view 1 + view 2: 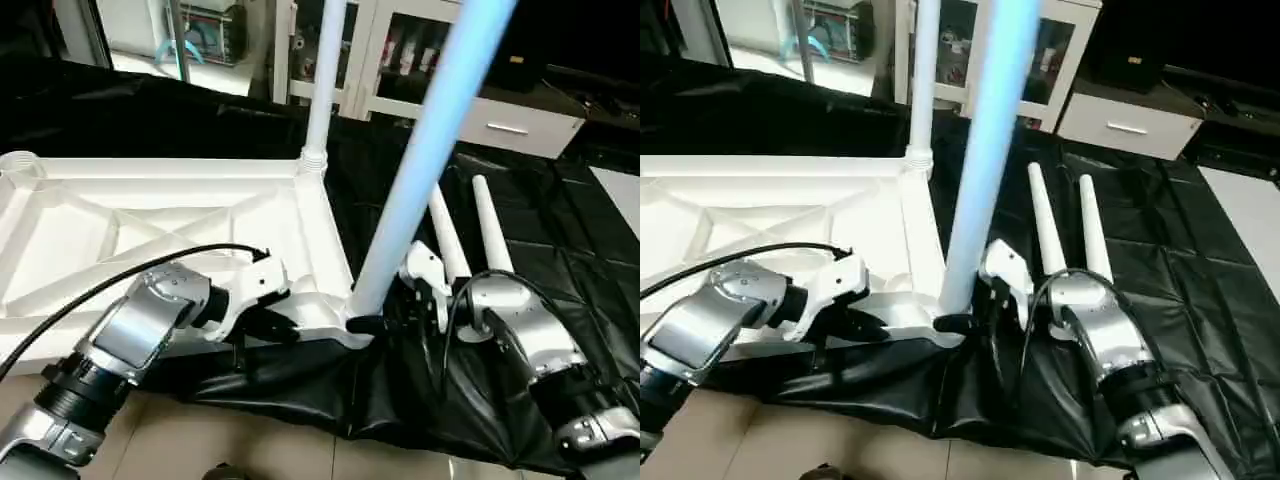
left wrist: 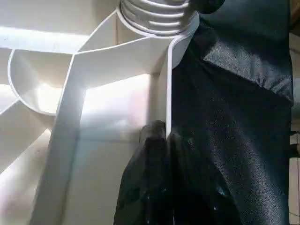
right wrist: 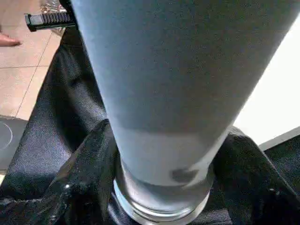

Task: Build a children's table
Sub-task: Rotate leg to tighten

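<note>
**Leg Installation: Near Corner Socket, Second Leg**

The tabletop (image 1: 150,240) lies underside up on the black-draped counter (image 1: 560,250), occupying the 9 to 12 o'clock area of the head view. One leg (image 1: 325,80) stands upright in the far corner socket. A second leg (image 1: 430,150) stands in the near corner socket at 6 o'clock, leaning toward 1 o'clock.

The left end effector (image 2: 159,140) is pinched nearly shut on the tabletop's raised rim, bracing it.

The right end effector (image 3: 161,154) straddles the base of the second leg, fingers on either side; firm contact cannot be confirmed.

Two spare legs (image 1: 470,230) lie side by side at 3 o'clock.

Judged step: seating the second leg. The next move calls for a secure grip, righting the leg, then pressing or twisting it home.
</note>
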Motion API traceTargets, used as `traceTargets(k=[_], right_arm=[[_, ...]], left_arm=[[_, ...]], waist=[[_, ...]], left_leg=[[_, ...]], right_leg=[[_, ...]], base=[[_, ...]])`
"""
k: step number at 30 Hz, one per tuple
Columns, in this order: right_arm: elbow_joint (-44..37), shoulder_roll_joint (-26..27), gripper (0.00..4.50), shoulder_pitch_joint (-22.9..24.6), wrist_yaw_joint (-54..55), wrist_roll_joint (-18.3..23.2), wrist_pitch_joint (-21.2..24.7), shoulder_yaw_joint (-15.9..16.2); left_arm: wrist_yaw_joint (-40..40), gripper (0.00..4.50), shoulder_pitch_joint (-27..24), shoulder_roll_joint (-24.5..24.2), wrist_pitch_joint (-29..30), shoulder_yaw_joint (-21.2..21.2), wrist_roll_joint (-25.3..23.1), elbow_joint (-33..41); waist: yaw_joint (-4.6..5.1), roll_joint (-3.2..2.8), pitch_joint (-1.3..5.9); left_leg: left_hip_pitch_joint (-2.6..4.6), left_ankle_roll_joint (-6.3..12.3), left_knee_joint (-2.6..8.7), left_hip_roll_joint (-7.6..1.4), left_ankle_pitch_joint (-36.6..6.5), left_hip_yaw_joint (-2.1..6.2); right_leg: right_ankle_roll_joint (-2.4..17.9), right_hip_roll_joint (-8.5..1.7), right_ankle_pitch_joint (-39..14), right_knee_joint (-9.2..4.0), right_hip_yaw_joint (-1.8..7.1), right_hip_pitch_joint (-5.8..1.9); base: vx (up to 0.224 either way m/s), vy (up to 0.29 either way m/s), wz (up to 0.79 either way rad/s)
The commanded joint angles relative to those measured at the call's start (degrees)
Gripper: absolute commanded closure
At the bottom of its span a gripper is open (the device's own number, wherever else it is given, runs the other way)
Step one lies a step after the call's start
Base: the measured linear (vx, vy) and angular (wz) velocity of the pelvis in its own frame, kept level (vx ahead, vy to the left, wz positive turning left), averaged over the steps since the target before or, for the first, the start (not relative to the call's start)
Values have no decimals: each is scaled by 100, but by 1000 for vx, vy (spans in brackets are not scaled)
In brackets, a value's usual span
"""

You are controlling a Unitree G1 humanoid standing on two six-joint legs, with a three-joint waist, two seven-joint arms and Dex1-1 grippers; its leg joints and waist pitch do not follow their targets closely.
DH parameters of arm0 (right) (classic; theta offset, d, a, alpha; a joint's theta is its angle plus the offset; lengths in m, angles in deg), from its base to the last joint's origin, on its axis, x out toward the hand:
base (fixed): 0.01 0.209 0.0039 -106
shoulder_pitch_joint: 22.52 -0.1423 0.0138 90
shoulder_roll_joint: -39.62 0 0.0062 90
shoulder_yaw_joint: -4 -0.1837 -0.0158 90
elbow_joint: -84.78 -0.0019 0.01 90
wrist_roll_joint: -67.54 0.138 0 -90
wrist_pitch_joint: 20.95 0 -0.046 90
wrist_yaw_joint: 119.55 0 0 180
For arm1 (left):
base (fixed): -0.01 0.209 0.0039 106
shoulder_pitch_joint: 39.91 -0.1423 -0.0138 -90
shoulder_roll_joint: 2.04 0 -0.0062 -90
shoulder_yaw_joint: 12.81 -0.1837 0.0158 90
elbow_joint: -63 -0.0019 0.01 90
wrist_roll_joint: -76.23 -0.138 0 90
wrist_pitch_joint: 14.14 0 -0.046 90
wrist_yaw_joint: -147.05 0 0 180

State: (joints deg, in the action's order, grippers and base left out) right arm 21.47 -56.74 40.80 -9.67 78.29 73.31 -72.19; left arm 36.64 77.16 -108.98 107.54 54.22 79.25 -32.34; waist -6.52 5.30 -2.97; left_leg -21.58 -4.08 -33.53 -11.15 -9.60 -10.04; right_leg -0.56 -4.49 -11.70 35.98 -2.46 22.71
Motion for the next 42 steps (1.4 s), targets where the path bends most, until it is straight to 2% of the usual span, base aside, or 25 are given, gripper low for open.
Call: traceTargets(k=[1, 5, 8, 11, 13, 14, 16, 19, 20, 21, 23, 25, 26, 27, 30, 31, 33, 34, 35, 36, 37, 38, 39, 40, 42], right_arm=[[70, -75, 192, 208, -84, -82, 91, 85], [276, 110, 192, 232, 353, -38, 117, -103], [700, 463, 192, 168, 1331, -192, 79, -305], [1281, 1191, 193, 67, 3175, -403, 175, -614], [1441, 1385, 193, 10, 3702, -445, 178, -699], [1590, 1542, 193, -57, 4160, -467, 185, -783], [1925, 1856, 193, -237, 5029, -469, 193, -960], [2504, 2366, 193, -583, 6267, -366, 78, -1281], [2504, 2366, 193, -583, 6267, -366, 78, -1281], [2753, 2616, 193, -754, 6730, -327, -12, -1408], [2949, 2852, 193, -931, 7076, -365, -106, -1467], [3074, 3009, 193, -1108, 7315, -423, -250, -1500], [3086, 3026, 193, -1167, 7302, -412, -327, -1517], [3118, 3053, 193, -1242, 7162, -334, -434, -1577], [3109, 3081, 193, -1315, 6793, -162, -542, -1666], [3018, 3101, 163, -1342, 6203, 58, -645, -1754], [2805, 3016, 145, -1293, 5821, 47, -867, -1691], [2632, 2934, 137, -1251, 5656, 47, -922, -1660], [2611, 2923, 140, -1246, 5645, 49, -921, -1659], [2349, 2764, 138, -1192, 5507, 87, -885, -1659], [2237, 2663, 112, -1174, 5444, 99, -852, -1659], [2138, 2555, 101, -1158, 5382, 107, -795, -1659], [2031, 2431, 101, -1142, 5309, 115, -727, -1658], [1875, 2257, 101, -1115, 5087, 149, -648, -1666], [1786, 2123, 71, -1086, 4835, 127, -578, -1596]], left_arm=[[35, 450, -129, 69, 99, -266, -34, -26], [-148, 450, -130, 153, 94, -190, -51, -90], [-666, 450, -31, 449, 80, 19, -106, -333], [-1966, 450, 311, 1248, 177, 595, -127, -1017], [-2317, 450, 425, 1447, 205, 745, -132, -1235], [-2636, 450, 533, 1606, 206, 872, -145, -1438], [-3251, 450, 747, 1856, 90, 1074, -202, -1842], [-4078, 450, 1029, 2229, -236, 1343, -243, -2248], [-4078, 450, 1029, 2229, -236, 1343, -243, -2248], [-4314, 450, 1136, 2393, -391, 1419, -255, -2372], [-4461, 450, 1243, 2538, -523, 1447, -290, -2490], [-4473, 450, 1329, 2598, -604, 1406, -354, -2570], [-4438, 450, 1338, 2593, -627, 1399, -353, -2561], [-4374, 450, 1340, 2557, -655, 1364, -347, -2574], [-4304, 450, 1314, 2497, -678, 1329, -330, -2585], [-4217, 450, 1277, 2421, -706, 1276, -339, -2596], [-4068, 450, 1210, 2337, -732, 1237, -342, -2559], [-3944, 450, 1155, 2278, -721, 1209, -341, -2507], [-3926, 450, 1147, 2270, -720, 1203, -341, -2498], [-3648, 450, 1046, 2153, -727, 1106, -336, -2361], [-3479, 450, 986, 2088, -703, 1050, -322, -2271], [-3346, 450, 929, 2018, -656, 999, -317, -2185], [-3200, 450, 865, 1937, -593, 944, -314, -2087], [-2929, 450, 758, 1797, -534, 835, -300, -1927], [-2788, 450, 689, 1714, -448, 787, -277, -1816]], waist=[[21, -100, 305], [29, -106, 260], [73, -95, 249], [170, -79, 220], [216, -48, 229], [241, -72, 219], [246, -100, 235], [282, -108, 223], [295, -118, 221], [304, -130, 231], [353, -134, 230], [350, -132, 254], [341, -81, 252], [334, -79, 273], [299, -62, 265], [296, -54, 270], [300, -61, 272], [363, -78, 306], [372, -75, 342], [346, -73, 387], [325, -62, 379], [305, -63, 366], [296, -52, 381], [223, -65, 395], [167, -58, 366]], left_leg=[[149, -31, 434, -214, -1435, 28], [187, -190, 487, -223, -2049, 59], [196, -317, 499, -221, -2367, 90], [220, -476, 516, -195, -2818, 144], [230, -491, 510, -181, -2998, 186], [221, -487, 525, -180, -3003, 194], [261, -464, 530, -173, -3045, 198], [289, -472, 546, -158, -3312, 209], [319, -442, 536, -149, -3427, 205], [334, -432, 539, -155, -3466, 205], [307, -418, 594, -170, -3521, 213], [295, -376, 606, -169, -3359, 192], [251, -303, 611, -164, -3120, 172], [197, -242, 613, -168, -2842, 167], [160, -76, 600, -169, -2347, 104], [160, -39, 595, -170, -2335, 94], [110, 51, 601, -180, -2295, 106], [-14, 38, 628, -181, -1960, 155], [-29, 28, 612, -184, -1732, 153], [22, 96, 553, -195, -1335, 121], [72, 162, 535, -199, -1301, 91], [101, 282, 488, -183, -1262, 35], [52, 325, 482, -176, -1084, 39], [79, 436, 443, -166, -711, -4], [55, 556, 417, -150, -435, -49]], right_leg=[[1377, -329, -682, -405, 207, -204], [1222, -353, -1541, -496, 212, -170], [1091, -372, -2075, -538, 212, -135], [844, -384, -2846, -627, 185, -78], [658, -402, -3264, -681, 149, -82], [589, -412, -3344, -700, 147, -70], [516, -408, -3340, -747, 126, -58], [455, -382, -3262, -784, 81, -23], [423, -387, -3298, -821, 49, -4], [426, -394, -3240, -823, 33, -13], [433, -400, -2967, -823, -12, -50], [473, -420, -2659, -814, 21, -58], [498, -433, -2513, -786, 49, -58], [525, -457, -2305, -747, 75, -97], [628, -448, -1841, -694, 97, -96], [634, -453, -1813, -690, 98, -104], [609, -459, -1838, -680, 90, -145], [582, -469, -1749, -643, 67, -244], [627, -459, -1469, -608, 61, -263], [795, -425, -833, -546, 54, -210], [890, -409, -676, -550, 54, -153], [1103, -400, -463, -524, 77, -106], [1159, -396, -275, -482, 72, -160], [1238, -377, 186, -434, 75, -146], [1320, -361, 503, -396, 83, -163]], base=[[0, 0, 0], [0, 0, 0], [0, 0, 0], [-17, 3, -1], [-58, 16, -8], [-52, 23, -10], [0, 0, 0], [0, 0, 0], [0, 0, 0], [0, 0, 0], [0, 0, 0], [0, 0, 0], [0, 0, 0], [0, 0, 0], [0, 0, 0], [0, 0, 0], [0, 0, 0], [0, 0, 0], [19, -19, -19], [0, 0, 0], [0, 0, 0], [68, -40, 5], [75, -34, 1], [75, -34, 1], [29, -12, -1]])
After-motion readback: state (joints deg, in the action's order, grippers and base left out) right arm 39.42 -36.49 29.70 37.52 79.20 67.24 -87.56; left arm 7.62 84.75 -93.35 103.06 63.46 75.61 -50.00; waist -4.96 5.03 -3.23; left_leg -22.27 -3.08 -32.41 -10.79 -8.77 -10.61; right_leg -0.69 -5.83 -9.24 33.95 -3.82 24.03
